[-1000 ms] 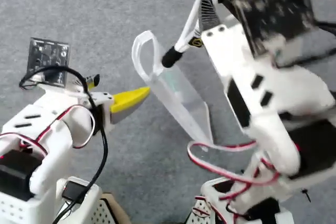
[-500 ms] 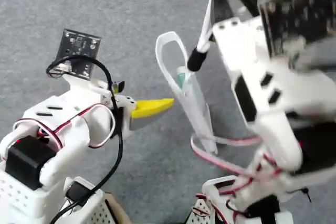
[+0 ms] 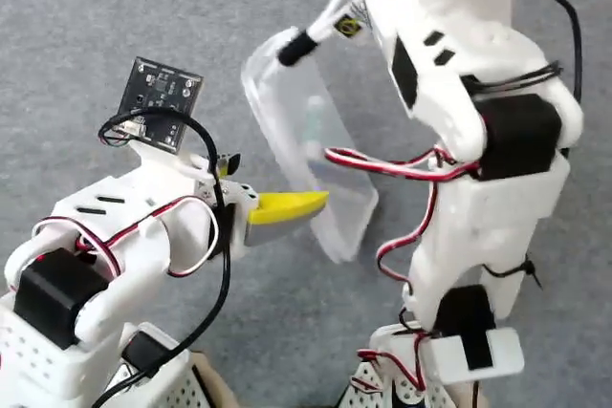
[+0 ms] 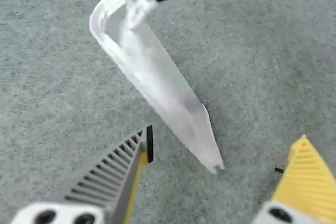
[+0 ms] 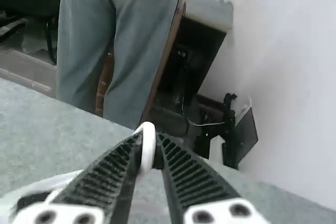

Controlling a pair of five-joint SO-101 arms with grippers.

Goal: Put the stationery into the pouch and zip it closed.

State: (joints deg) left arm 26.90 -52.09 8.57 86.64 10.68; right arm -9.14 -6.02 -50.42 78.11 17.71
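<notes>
A clear plastic pouch (image 3: 320,164) hangs tilted off the grey table, with its lower corner near the mat. Something teal (image 3: 314,126) shows inside it. My right gripper (image 3: 296,47) holds the pouch's upper end; in the right wrist view this gripper (image 5: 149,139) is shut on the white loop (image 5: 147,148). My left gripper (image 3: 287,207), with its yellow finger, stands open just beside the pouch's lower half. Seen from the left wrist, the pouch (image 4: 157,82) slants away ahead of the open left gripper (image 4: 220,156), and nothing lies between the fingers (image 4: 302,166).
Grey felt (image 3: 115,35) covers the table, with free room at the far left. The right arm's white body (image 3: 478,140) towers close to the right of the pouch. A person (image 5: 115,40) stands beyond the table's far edge.
The right arm has swung upright and lifted the pouch's upper end, so the pouch turned broadside. The left gripper has moved right, closer to the pouch.
</notes>
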